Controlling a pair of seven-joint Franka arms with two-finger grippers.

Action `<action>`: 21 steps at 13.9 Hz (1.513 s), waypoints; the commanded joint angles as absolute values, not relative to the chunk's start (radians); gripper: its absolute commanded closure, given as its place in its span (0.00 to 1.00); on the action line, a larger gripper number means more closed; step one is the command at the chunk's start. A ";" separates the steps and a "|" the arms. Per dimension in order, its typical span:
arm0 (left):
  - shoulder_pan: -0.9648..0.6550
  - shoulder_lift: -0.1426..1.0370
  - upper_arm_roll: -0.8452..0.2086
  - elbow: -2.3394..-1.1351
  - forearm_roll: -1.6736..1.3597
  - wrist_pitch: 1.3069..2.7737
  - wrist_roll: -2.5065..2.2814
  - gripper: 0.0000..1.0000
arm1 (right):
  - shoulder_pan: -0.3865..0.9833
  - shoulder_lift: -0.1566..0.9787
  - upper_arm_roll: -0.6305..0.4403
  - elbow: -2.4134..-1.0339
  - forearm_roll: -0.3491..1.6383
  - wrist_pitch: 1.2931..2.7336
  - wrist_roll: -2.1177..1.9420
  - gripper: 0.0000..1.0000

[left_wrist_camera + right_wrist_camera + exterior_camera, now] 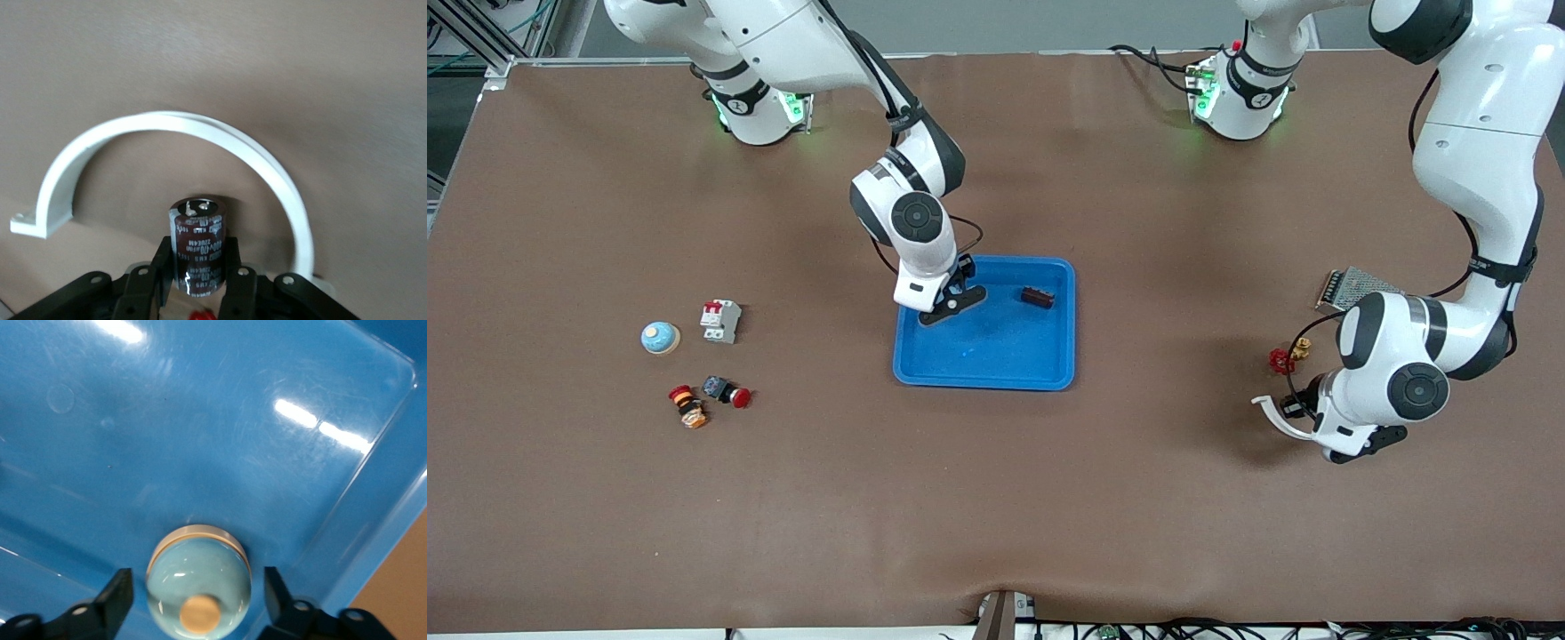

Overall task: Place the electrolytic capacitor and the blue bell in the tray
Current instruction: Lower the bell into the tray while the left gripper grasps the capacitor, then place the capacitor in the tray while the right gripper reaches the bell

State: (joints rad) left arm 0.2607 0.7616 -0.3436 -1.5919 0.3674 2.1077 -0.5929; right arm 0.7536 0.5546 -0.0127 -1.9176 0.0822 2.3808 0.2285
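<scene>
So the right gripper (193, 597) is down in the blue tray (996, 360) with its fingers spread apart, and a light blue bell (198, 587) sits on the tray floor between them, not gripped. The left gripper (199, 270), at the left arm's end of the table, is clamped on the dark electrolytic capacitor (197, 243), with a white curved bracket (167, 133) arching around it.

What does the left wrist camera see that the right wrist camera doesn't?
Only the left wrist view: the left gripper shut on the capacitor, with a white curved clamp arching near it. Only the right wrist view: the blue bell sitting in the tray between the open right gripper fingers. Both: the brown table.
</scene>
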 commanded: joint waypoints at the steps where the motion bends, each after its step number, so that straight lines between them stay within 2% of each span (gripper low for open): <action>1: 0.262 0.718 -0.383 -1.591 0.356 2.051 -0.613 1.00 | 0.755 0.497 -0.017 -1.908 0.097 2.301 0.230 0.00; 4: 0.245 0.684 -0.403 -1.589 0.350 2.020 -0.649 1.00 | 0.742 0.428 -0.024 -1.910 0.094 2.182 0.197 0.00; 7: 0.245 0.676 -0.468 -1.580 0.351 1.988 -0.751 1.00 | 0.658 0.353 -0.026 -1.949 0.084 2.093 0.016 0.00; 9: 0.244 0.676 -0.515 -1.572 0.351 1.973 -0.845 1.00 | 0.615 0.292 -0.028 -2.021 0.077 2.089 -0.073 0.00; 11: 0.238 0.680 -0.567 -1.571 0.351 1.971 -0.938 1.00 | 0.597 0.233 -0.029 -2.092 -0.030 2.092 -0.097 0.00; 14: 0.183 0.683 -0.606 -1.571 0.342 1.971 -1.095 1.00 | 0.548 0.178 -0.028 -2.198 -0.170 2.152 -0.116 0.00; 17: 0.094 0.696 -0.606 -1.571 0.298 1.983 -1.244 1.00 | 0.430 0.173 -0.028 -2.229 -0.175 2.198 -0.326 0.00; 21: -0.014 0.719 -0.604 -1.569 0.246 2.054 -1.420 1.00 | 0.328 0.184 -0.028 -2.289 -0.175 2.377 -0.497 0.00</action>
